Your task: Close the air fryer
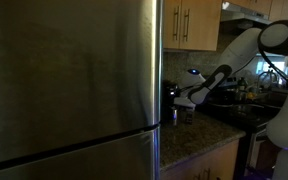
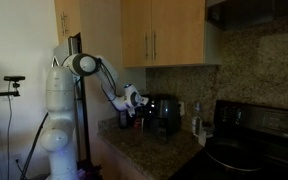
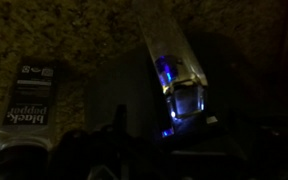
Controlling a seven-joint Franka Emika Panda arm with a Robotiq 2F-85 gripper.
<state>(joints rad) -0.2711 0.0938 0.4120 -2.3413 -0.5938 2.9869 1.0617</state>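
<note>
Air fryer (image 2: 165, 113) sits on the granite table (image 2: 149, 148) against the back wall, below the wooden cabinets (image 2: 159, 35). The black stove (image 2: 252, 140) is further along. I cannot tell whether the fryer is open or closed.

The arm reaches out low, and the claw (image 2: 133, 100) is just beside the fryer's side nearest the robot base. Contact is unclear.

In an exterior view the fridge (image 1: 69, 80) fills most of the frame, with the claw (image 1: 181, 98) showing past its edge.

Wrist view is very dark. A black pepper tin (image 3: 24, 115) lies on the table, and a shiny piece (image 3: 179, 75) has a blue glow on it. I cannot tell how wide the claw is open.
</note>
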